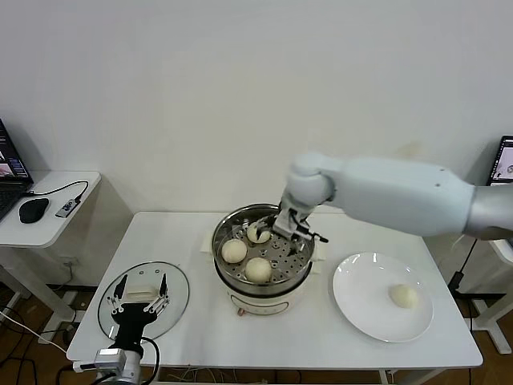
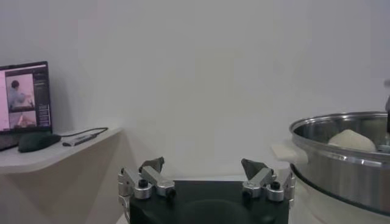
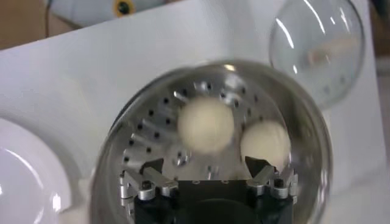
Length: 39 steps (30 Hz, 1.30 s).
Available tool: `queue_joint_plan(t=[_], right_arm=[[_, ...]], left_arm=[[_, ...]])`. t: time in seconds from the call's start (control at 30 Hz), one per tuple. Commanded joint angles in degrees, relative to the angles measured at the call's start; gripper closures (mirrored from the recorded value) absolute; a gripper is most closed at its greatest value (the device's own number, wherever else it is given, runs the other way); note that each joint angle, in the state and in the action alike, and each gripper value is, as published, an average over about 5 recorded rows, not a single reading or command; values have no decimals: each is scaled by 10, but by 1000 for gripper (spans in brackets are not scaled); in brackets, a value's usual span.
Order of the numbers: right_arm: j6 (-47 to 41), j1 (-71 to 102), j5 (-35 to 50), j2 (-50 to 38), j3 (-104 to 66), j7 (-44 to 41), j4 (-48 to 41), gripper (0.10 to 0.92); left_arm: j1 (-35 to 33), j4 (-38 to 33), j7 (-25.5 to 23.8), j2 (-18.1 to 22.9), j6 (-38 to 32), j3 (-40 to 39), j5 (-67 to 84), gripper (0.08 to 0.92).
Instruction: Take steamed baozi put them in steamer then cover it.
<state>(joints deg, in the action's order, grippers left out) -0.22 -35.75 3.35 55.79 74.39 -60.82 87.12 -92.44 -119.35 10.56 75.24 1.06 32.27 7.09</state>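
The steel steamer [image 1: 228, 268] stands mid-table on its white base. Three cream-white baozi lie on its perforated tray: one at the left [image 1: 234, 251], one at the front [image 1: 258, 270], one at the back [image 1: 258, 233]. A fourth baozi [image 1: 403, 296] lies on the white plate [image 1: 361, 309] at the right. My right gripper [image 1: 276, 233] hangs open and empty over the back of the tray, beside the back baozi. The right wrist view shows its open gripper [image 3: 204, 165] and two baozi [image 3: 206, 125] [image 3: 265, 141]. My left gripper [image 1: 138, 298] is open over the glass lid [image 1: 178, 290].
The lid lies flat on the table's front left and also shows in the right wrist view [image 3: 317, 55]. A side desk [image 1: 56, 210] with a mouse and laptop stands at the left. The left wrist view shows the steamer's wall [image 2: 347, 173] close by.
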Motion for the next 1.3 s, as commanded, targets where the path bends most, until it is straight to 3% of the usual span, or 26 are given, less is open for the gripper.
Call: queue_joint_plan(t=[0.03,0.3,0.57,0.8,1.3], right_arm=[[-254,-30,82,-199,-17,9,64,203],[-236,91,23,-334,-74,21,85,203],[-188,430,-92,-400,-347,16,54,203],[-169,565,-152,-389,-459,19,9,203],[-154,575,-188,-302,-468,24,-81,203]], left_arm=[[2,1,-1,-7,-2,-5,-1,177],[8,10,-1,-11,-4,-17,-5,177],[9,17,-1,-14,-5,-24,-11,177],[10,20,-1,-14,-5,-23,-13,177],[2,19,-1,-10,-5,-15,-17,177]])
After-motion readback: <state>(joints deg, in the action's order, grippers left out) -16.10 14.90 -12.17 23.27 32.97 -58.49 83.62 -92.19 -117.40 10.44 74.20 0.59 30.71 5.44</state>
